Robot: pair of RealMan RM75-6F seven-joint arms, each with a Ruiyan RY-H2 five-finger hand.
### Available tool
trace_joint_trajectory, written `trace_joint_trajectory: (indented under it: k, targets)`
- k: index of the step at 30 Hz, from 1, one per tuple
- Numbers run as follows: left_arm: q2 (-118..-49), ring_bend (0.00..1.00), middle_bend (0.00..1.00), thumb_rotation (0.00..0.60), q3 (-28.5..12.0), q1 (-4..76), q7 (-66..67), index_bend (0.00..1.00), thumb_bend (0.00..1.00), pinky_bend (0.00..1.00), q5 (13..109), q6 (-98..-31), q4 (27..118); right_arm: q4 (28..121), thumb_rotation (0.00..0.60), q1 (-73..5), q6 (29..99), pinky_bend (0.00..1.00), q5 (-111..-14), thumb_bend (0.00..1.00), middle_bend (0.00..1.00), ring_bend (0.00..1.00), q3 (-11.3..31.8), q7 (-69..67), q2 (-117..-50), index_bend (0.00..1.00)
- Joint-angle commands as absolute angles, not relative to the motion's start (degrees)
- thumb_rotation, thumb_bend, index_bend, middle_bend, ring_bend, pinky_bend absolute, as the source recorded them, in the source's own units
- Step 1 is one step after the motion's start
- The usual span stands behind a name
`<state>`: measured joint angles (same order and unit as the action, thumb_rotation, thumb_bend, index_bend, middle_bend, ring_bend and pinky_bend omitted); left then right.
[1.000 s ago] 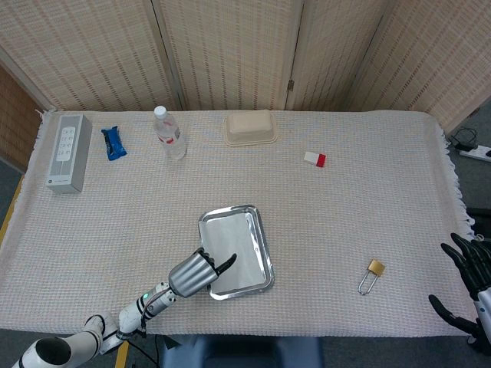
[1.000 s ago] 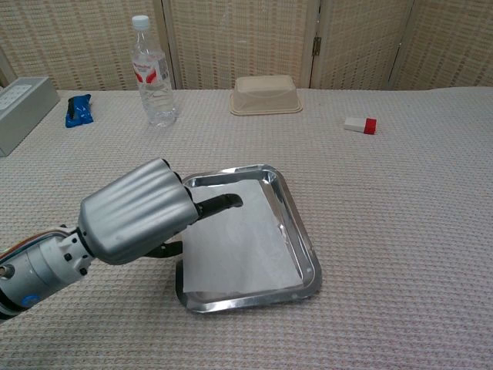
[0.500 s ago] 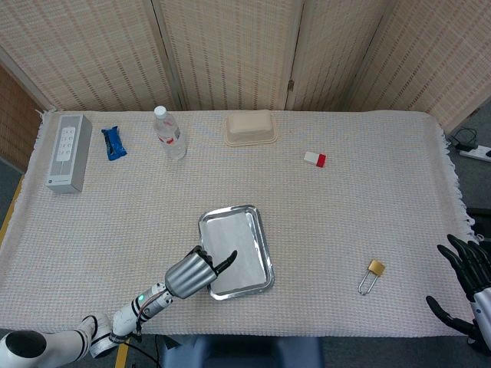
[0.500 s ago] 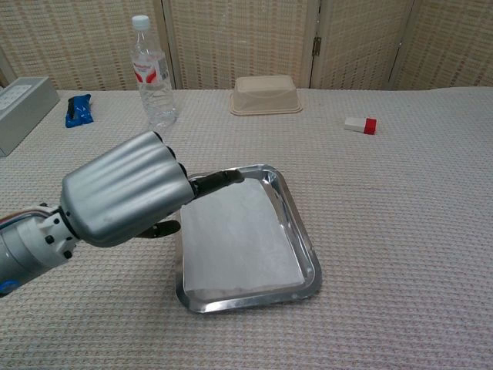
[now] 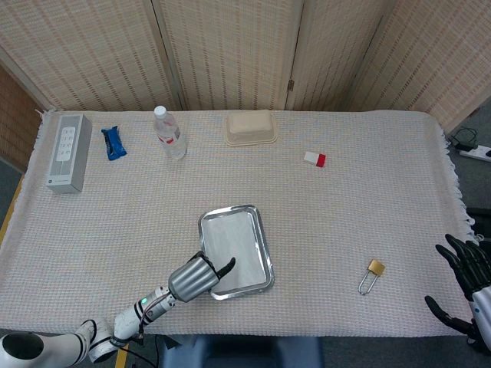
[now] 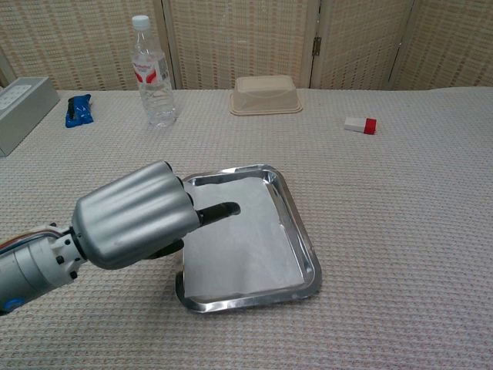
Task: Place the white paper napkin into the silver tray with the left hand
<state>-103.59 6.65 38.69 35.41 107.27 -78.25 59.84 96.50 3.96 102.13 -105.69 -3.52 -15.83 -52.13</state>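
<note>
On the cloth-covered table [image 5: 345,230], the silver tray [image 5: 268,261] holds the white paper napkin [image 5: 238,245] lying flat inside it. The left hand [image 5: 196,277] sits at the tray's 7 o'clock corner, one dark finger reaching over the rim above the napkin. The right hand [image 5: 468,280] hangs off the table's edge at 4 o'clock, fingers spread, with a brass padlock [image 5: 373,274] between it and the tray.

No legible text; water bottle [image 6: 151,71] red label unreadable.
</note>
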Motion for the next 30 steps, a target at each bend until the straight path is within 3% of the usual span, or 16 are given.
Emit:
trace_joint_trajectory:
  k: [1, 5, 12, 30]
  targets:
    - [-100.52, 1.0, 1.0, 0.6, 7.18, 38.8, 38.09, 0.34, 0.62, 1.0, 105.83, -73.65, 65.01, 96.54, 0.6, 4.0, 102.14, 0.0, -106.04, 0.35, 0.0, 0.0, -3.67, -15.49, -52.21, 0.0]
    - [-98.15, 1.0, 1.0, 0.6, 7.44, 38.24, 40.59, 0.37, 0.73, 1.0, 103.78, -69.63, 69.84, 96.73, 0.6, 3.9, 101.83, 0.0, -105.79, 0.35, 0.0, 0.0, -3.61, -15.12, -52.3, 0.0]
    - [-97.13, 1.0, 1.0, 0.6, 7.89, 37.65, 41.67, 0.39, 0.81, 1.0, 103.5, -67.21, 72.08, 96.95, 0.6, 3.81, 101.5, 0.0, -105.88, 0.35, 0.0, 0.0, -3.72, -14.64, -52.37, 0.0]
    - [-98.36, 1.0, 1.0, 0.6, 7.98, 37.11, 38.09, 0.41, 0.82, 1.0, 105.53, -66.74, 68.65, 97.02, 0.6, 3.79, 101.52, 0.0, -105.58, 0.35, 0.0, 0.0, -3.67, -14.71, -52.35, 0.0]
